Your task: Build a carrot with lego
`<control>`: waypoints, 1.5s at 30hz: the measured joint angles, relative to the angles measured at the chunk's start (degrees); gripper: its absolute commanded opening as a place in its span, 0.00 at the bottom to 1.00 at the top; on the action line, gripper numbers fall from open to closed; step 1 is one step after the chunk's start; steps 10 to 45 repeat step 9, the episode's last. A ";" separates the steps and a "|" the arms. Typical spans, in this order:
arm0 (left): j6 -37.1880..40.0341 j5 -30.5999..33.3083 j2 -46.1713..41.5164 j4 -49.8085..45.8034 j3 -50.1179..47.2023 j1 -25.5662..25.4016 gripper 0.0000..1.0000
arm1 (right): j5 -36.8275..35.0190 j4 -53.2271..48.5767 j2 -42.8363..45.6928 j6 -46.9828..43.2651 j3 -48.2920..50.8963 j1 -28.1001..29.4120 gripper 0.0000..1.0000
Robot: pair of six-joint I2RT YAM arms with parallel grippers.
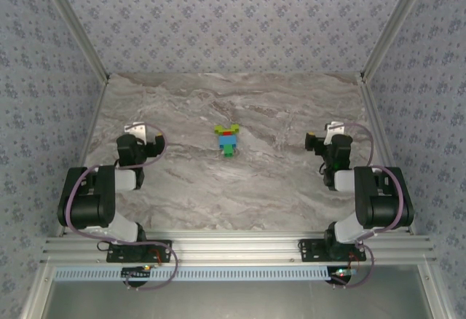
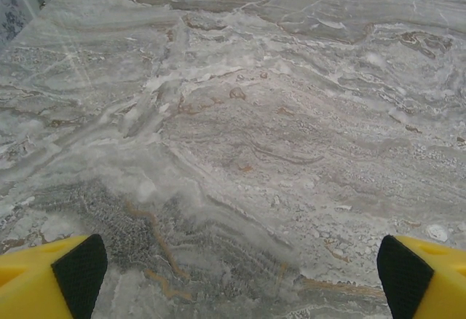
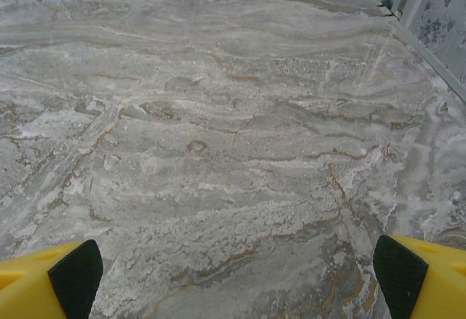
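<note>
Carrot (image 1: 228,141) assembled — mid table (image 1: 291,188)

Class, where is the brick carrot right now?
In the top view the carrot lies near the middle of the marble table, about midway between the left arm and right arm, touching neither.

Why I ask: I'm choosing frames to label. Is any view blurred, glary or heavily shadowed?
Top view: even light, but the brick figure is tiny and coarse. Left wrist view: tabletop sharp, no glare. Right wrist view: equally sharp and evenly lit.
</note>
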State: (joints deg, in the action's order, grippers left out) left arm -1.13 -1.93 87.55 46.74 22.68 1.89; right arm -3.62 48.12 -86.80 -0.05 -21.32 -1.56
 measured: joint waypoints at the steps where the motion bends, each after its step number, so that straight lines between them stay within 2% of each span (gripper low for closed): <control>1: 0.00 -0.02 0.00 -0.22 0.00 0.00 0.98 | 0.00 -0.17 0.00 0.00 0.00 0.00 1.00; 45: 0.00 -0.20 0.00 -0.37 0.00 0.00 0.98 | 0.83 -0.90 0.00 -0.42 0.00 -0.02 1.00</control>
